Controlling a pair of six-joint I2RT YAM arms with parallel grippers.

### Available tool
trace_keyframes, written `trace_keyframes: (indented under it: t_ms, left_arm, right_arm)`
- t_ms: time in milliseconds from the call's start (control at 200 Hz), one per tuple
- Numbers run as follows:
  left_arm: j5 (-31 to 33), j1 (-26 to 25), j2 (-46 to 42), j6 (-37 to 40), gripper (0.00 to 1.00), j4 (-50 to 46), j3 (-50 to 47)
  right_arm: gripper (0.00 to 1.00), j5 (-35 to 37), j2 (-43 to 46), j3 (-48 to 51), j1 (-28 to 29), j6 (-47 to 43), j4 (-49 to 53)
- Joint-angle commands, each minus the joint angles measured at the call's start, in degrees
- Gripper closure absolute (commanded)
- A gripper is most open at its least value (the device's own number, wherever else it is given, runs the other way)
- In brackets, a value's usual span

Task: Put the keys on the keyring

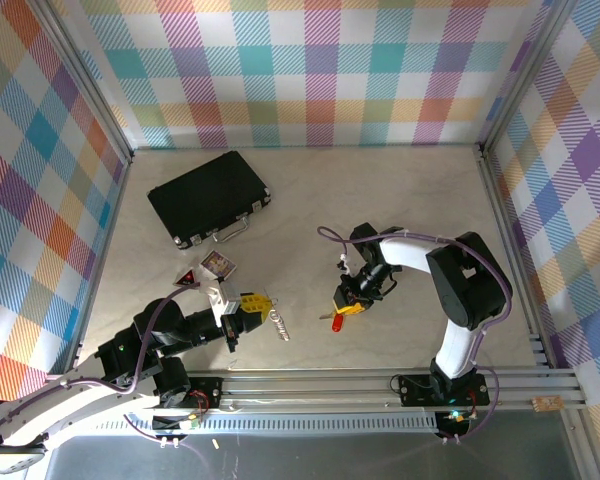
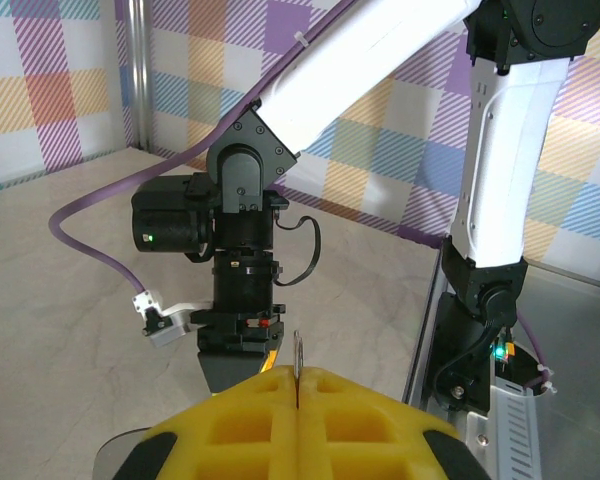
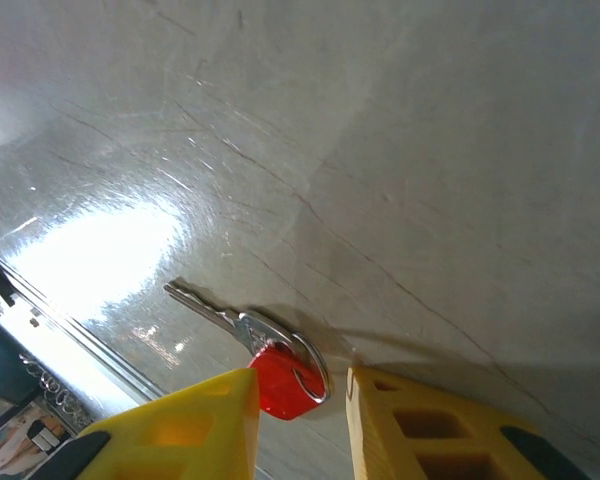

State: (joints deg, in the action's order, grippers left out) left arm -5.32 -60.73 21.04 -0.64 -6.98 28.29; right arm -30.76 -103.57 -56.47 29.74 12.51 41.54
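The pale marbled table (image 1: pixel 400 200) sits inside plaid walls (image 1: pixel 320 70), with a metal rail (image 1: pixel 380 385) along its near edge. The right arm (image 1: pixel 465 285) arches up from that rail and bends back down toward the middle of the table. The left arm (image 1: pixel 170 335) is held high and reaches in from the near left corner. A black case (image 1: pixel 208 195) lies closed at the far left with its metal handle facing the arms, well apart from both grippers.

The left gripper (image 1: pixel 260 303) is clenched on the keyring (image 1: pixel 279 323). In the left wrist view a thin metal edge stands pinched between the two yellow pads, and from above the silvery strip trails out past the fingertips over the table. Two small cards (image 1: pixel 218 265) lie just behind this gripper, between it and the case.

The right gripper (image 1: pixel 348 305) points down at the table. Its yellow fingers (image 3: pixel 210 420) stand apart on either side of the key (image 3: pixel 280 388) and are not clamped on it. The key lies flat on the table with its red head between the fingertips — a slim gap shows beside one finger — and its silver blade points away to the left. From above, the gripper body hides part of the key. Bare table separates the key from the keyring.
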Motion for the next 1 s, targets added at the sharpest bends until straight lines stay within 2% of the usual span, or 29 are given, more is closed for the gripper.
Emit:
trace_keyframes:
  t_ms: [0,450,995]
  left_arm:
    - [-0.1,-0.4,-0.3,-0.5,1.00,2.0,0.4]
    - [0.1,-0.4,0.7,-0.4,1.00,2.3,1.0]
    - [0.0,-0.4,1.0,-0.4,1.00,2.2,1.1]
  right_arm:
    - [0.72,-2.7,-1.3,-0.8,0.3,-1.7,-2.0]
    - [0.79,-2.0,-1.4,-0.9,0.3,-2.1,-1.6]
    - [0.93,0.0,0.6,-1.0,0.3,-3.6,-0.2]
